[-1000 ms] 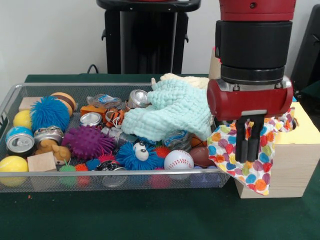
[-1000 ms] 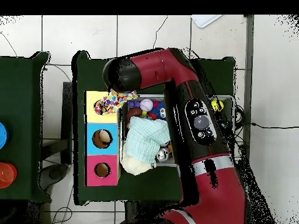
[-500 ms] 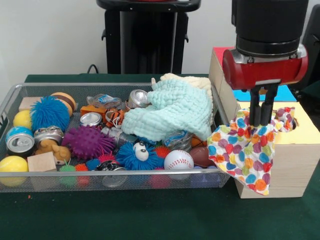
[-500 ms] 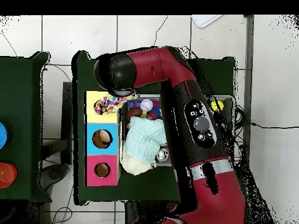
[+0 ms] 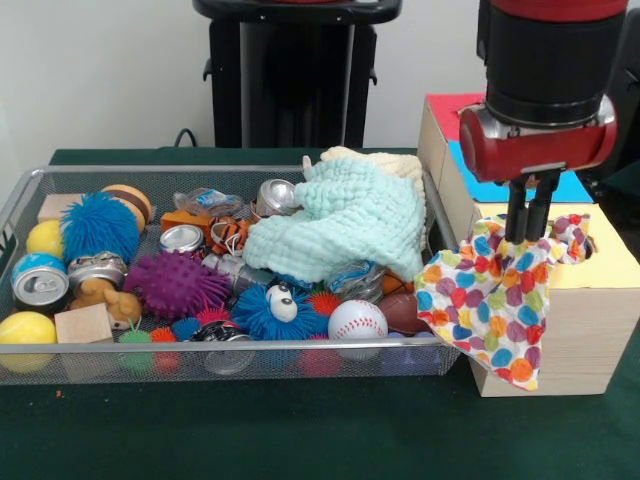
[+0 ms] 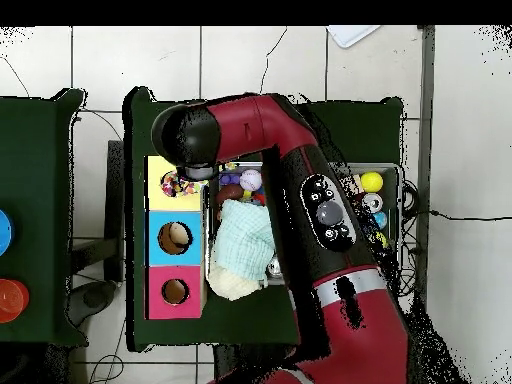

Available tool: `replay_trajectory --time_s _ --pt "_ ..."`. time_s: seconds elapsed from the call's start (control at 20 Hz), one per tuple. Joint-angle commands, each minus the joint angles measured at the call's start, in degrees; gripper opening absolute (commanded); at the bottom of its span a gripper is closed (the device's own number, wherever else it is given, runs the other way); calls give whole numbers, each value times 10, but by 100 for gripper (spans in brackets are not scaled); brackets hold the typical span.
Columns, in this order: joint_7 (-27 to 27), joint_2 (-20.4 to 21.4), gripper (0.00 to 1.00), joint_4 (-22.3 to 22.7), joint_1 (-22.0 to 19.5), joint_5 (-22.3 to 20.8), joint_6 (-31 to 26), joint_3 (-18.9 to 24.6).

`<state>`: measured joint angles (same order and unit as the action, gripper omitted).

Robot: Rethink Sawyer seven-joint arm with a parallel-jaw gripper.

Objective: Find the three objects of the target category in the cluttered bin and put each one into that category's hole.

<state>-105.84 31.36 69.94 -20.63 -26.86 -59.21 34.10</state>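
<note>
Polka-dot cloth (image 5: 490, 300) hung off the yellow box (image 5: 605, 265), half beside its hole (image 5: 575, 237); my jaws pinched its top edge, so I judged sliding holeward before releasing best.

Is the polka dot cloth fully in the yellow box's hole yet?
No. The polka dot cloth mostly drapes down the yellow box front, only its upper end at the hole.

The red arm (image 6: 290, 190) reaches over the bin (image 6: 392, 178) to the yellow-topped box's hole (image 6: 177, 183), dotted cloth (image 6: 181, 185) showing there.
</note>
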Motion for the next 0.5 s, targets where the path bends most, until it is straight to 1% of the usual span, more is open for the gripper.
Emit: replay_trajectory --time_s 0.05,0.3,0.5 --pt "42 -56 0 81 1 -43 46 -32" --pt "37 -44 0 79 13 -40 9 -41" --pt "33 -48 0 69 26 -40 -2 -46"
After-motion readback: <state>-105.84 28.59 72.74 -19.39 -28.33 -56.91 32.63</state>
